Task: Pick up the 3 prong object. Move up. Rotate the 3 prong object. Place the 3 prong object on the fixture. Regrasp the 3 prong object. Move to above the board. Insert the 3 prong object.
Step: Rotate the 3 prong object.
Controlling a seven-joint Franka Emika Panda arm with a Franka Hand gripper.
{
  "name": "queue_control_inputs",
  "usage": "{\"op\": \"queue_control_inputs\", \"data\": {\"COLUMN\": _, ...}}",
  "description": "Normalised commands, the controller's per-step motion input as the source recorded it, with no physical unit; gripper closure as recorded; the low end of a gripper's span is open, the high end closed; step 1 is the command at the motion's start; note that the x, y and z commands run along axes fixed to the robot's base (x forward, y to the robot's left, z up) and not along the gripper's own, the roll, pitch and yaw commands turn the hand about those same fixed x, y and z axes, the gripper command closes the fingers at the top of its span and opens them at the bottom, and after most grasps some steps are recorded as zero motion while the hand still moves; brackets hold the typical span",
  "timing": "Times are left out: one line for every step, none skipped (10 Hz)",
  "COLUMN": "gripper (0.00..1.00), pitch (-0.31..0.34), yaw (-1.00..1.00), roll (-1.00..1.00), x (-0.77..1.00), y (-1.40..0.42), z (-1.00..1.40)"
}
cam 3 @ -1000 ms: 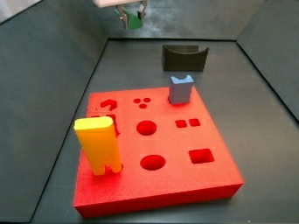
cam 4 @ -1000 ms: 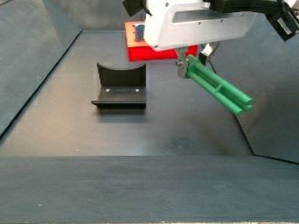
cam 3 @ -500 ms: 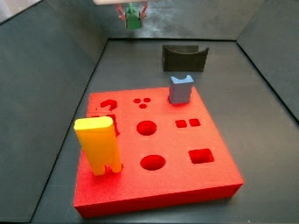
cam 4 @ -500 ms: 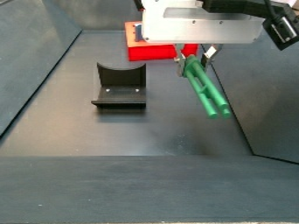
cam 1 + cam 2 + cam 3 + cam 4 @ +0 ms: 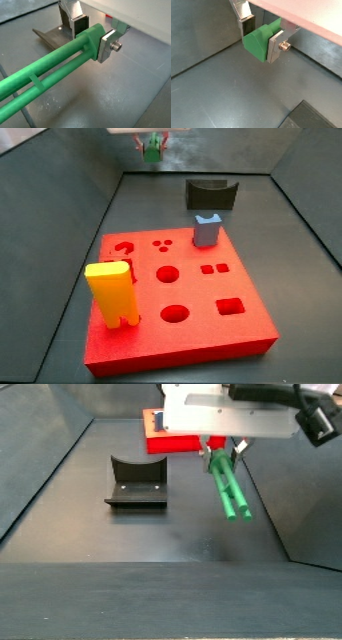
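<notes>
My gripper (image 5: 221, 446) is shut on the 3 prong object (image 5: 230, 486), a slim green bar held by one end, high above the floor. In both wrist views the silver fingers clamp the green bar (image 5: 60, 62) (image 5: 259, 41) from both sides, gripper (image 5: 92, 36) (image 5: 262, 39). The bar's free end sticks out about level from the gripper. In a side view the gripper (image 5: 151, 138) is high at the back with a bit of green (image 5: 152, 148) below it. The fixture (image 5: 136, 482) (image 5: 210, 195) stands on the dark floor, apart from the bar. The red board (image 5: 174, 298) (image 5: 171, 441) lies beyond it.
A tall yellow block (image 5: 111, 293) stands in the board's near left corner. A grey-blue block (image 5: 206, 230) stands at its far edge, close to the fixture. Dark sloping walls enclose the floor on both sides.
The green bar has turned with the gripper: its free end has swung from pointing out to the side towards pointing more straight away from the board. The gripper stays shut on it.
</notes>
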Motion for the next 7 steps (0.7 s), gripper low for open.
{"op": "queue_control_inputs", "data": {"gripper": 1.00, "pitch": -0.020, "yaw": 0.03, "roll": -0.01, "x": 0.01, "y": 0.00, "z": -1.00}}
{"op": "queue_control_inputs", "data": {"gripper": 1.00, "pitch": -0.031, "yaw": 0.03, "roll": -0.03, "x": 0.02, "y": 0.00, "z": -1.00}}
{"op": "queue_control_inputs", "data": {"gripper": 1.00, "pitch": -0.036, "yaw": 0.02, "roll": -0.05, "x": 0.03, "y": 0.00, "z": -1.00}}
{"op": "queue_control_inputs", "data": {"gripper": 1.00, "pitch": -0.041, "yaw": 0.01, "roll": -0.07, "x": 0.04, "y": 0.00, "z": -1.00}}
{"op": "queue_control_inputs", "data": {"gripper": 1.00, "pitch": -0.043, "yaw": 0.01, "roll": -0.08, "x": 0.05, "y": 0.01, "z": -0.98}}
{"op": "queue_control_inputs", "data": {"gripper": 1.00, "pitch": -0.047, "yaw": 0.00, "roll": -0.11, "x": 0.04, "y": 0.01, "z": -0.78}}
{"op": "queue_control_inputs", "data": {"gripper": 1.00, "pitch": -0.053, "yaw": 0.00, "roll": -0.12, "x": 0.04, "y": 0.02, "z": -0.70}}
